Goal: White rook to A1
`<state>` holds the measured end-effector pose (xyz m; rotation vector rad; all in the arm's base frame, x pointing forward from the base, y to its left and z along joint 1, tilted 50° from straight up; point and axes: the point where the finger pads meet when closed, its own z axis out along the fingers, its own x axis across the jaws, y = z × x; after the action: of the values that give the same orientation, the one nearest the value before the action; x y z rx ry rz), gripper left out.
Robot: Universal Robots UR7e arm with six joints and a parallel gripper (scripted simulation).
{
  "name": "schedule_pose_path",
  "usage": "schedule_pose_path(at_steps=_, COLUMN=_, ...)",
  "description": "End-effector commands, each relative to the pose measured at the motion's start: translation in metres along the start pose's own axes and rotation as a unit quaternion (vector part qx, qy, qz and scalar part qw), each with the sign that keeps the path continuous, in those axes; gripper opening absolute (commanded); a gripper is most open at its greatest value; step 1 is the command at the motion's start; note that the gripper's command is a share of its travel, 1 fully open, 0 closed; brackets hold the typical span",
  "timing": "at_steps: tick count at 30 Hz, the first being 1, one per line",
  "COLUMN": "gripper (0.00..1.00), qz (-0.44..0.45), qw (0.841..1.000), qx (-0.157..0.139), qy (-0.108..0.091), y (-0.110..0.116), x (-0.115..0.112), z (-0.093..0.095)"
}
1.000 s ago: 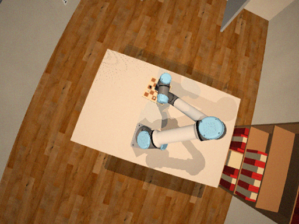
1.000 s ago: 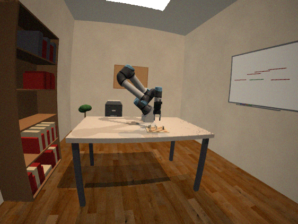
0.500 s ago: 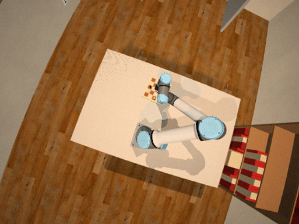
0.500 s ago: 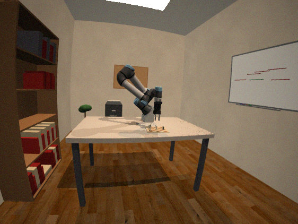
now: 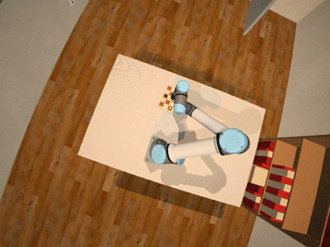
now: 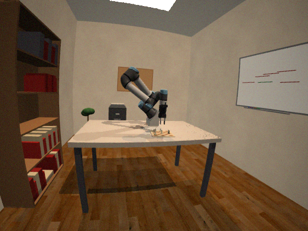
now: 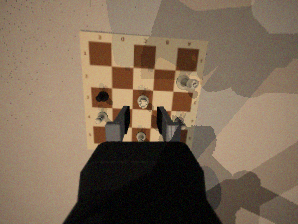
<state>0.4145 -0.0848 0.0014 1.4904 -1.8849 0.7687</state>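
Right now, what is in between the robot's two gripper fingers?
In the wrist view, two small white chess pieces show through the gap of the open dark two-finger gripper, on the brown-and-cream chessboard below.

a bookshelf [image 6: 11, 109] with red, white and blue books stands at the left wall. a whiteboard [image 6: 274, 79] hangs on the right wall, a corkboard [image 6: 123, 79] on the back wall. below it, a dark cabinet [image 6: 117, 112] beside a small green plant [image 6: 87, 111].
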Motion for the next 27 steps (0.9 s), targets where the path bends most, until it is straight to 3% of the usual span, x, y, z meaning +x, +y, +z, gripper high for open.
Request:
schedule_pose_path(at_steps=1, gripper=0.73, qz=0.000, qw=1.000, qx=0.000, qy=0.000, y=-0.0002, x=0.0000, z=-0.0004)
schedule_pose_path(at_steps=27, gripper=0.73, qz=0.000, qw=1.000, qx=0.000, qy=0.000, y=-0.0003, x=-0.0001, z=0.0072)
